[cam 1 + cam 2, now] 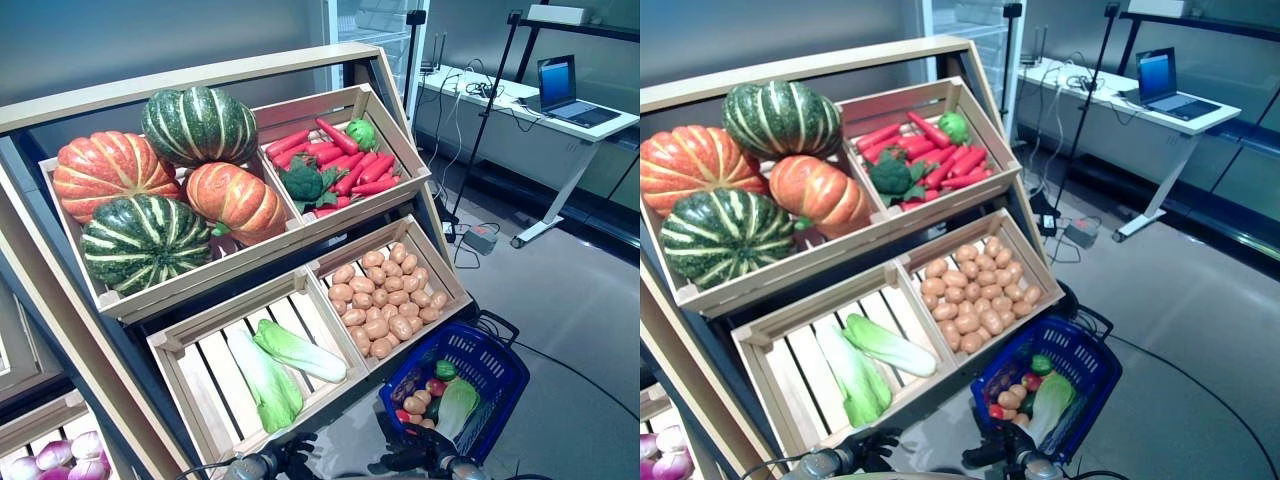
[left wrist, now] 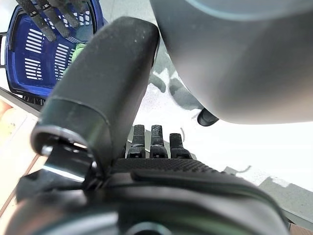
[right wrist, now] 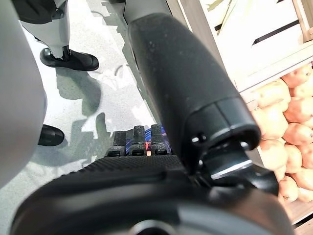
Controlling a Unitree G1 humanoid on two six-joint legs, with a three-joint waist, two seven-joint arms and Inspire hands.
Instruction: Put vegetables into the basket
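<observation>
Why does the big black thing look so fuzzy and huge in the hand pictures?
In the left wrist view the left hand sits right against the camera, so its thumb looks fuzzy, while the basket beyond looks clearer. In the right wrist view the right hand does the same, hiding most of the basket.

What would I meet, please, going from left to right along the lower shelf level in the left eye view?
purple onions → crate with two cabbages → crate of potatoes → blue basket on the floor, already holding vegetables.
</observation>
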